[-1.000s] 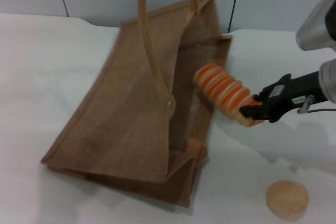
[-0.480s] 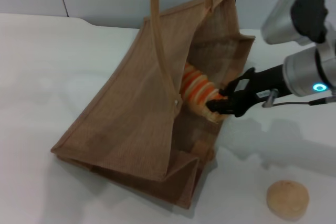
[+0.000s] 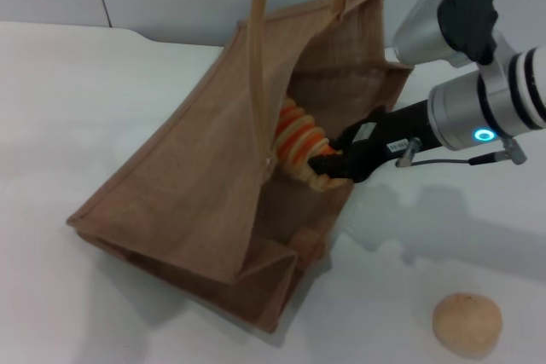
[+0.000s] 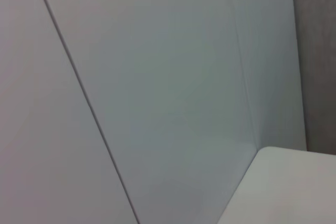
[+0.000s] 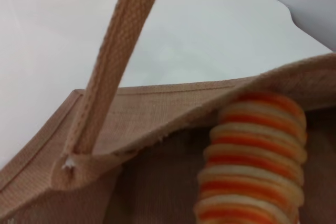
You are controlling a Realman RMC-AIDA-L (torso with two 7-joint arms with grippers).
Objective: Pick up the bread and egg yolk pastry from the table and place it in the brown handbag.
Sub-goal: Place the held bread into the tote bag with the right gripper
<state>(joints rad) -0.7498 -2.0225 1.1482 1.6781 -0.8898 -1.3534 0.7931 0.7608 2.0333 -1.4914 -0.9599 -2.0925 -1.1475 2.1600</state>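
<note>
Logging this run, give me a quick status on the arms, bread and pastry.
Right gripper shut on the bread, inside the brown handbag mouth. Egg yolk pastry on the table. Left gripper out of view. Nothing blocking.

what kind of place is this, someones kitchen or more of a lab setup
Probably a lab or test bench rather than a kitchen: a bare white table against plain pale wall panels, holding only the brown handbag, the bread in the right gripper, and the egg yolk pastry.

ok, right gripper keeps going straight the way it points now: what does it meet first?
Probably the brown handbag's inner wall. The right gripper, shut on the bread, points into the open mouth, loaf leading; depth is unclear from the head view.
</note>
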